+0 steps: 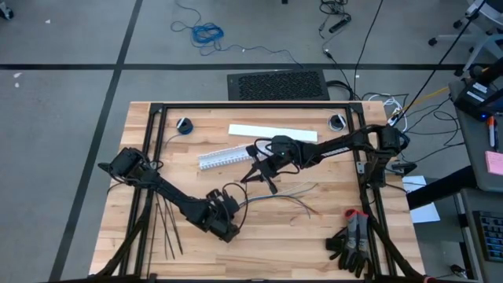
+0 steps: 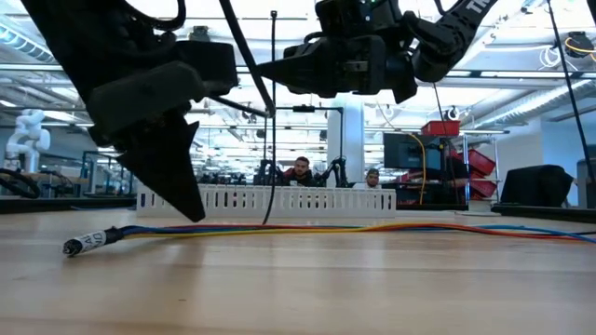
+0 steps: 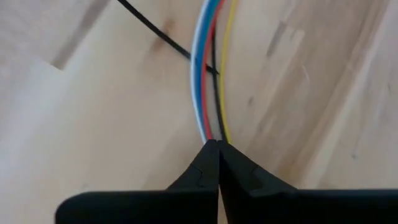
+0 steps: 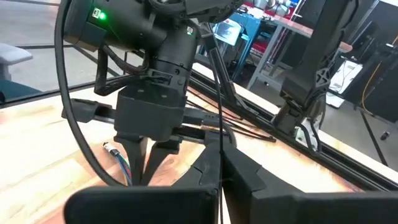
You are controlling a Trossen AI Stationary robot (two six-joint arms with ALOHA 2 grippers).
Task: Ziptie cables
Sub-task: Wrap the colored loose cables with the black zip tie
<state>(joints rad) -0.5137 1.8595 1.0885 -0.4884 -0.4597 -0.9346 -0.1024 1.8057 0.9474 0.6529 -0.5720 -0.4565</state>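
Here the left gripper (image 3: pixel 217 146) has its fingers (image 3: pixel 199 171) pressed together on the cables (image 3: pixel 210 68), pinching the bundle at the counter (image 3: pixel 74 118) close to its dark-tipped end, which the low view shows lying on the wood just beyond the fingers. The right gripper (image 4: pixel 219 163) is likewise closed — on a ziptie (image 2: pixel 273 112) that hangs almost straight down from it, its lower end touching or just beside the wires. In the left wrist view the thin black strip crosses the bundle at a slant a little way ahead of the pinch.

The step in hand looks like threading the strip under or around the bundle. To do it well, the left fingers should lift the pinched end just clear of the wood so the strip has room to pass beneath — keeping the wires gathered, since farther along they fan apart across the counter. The right gripper should bring the strip's end in low and square to the wires, not at the present slant, and near the pinch, where the bundle is tightest.

The spare zipties (image 1: pixel 167 228) lie well apart near the left arm's base; the slotted white duct (image 1: pixel 228 156) sits behind the work.
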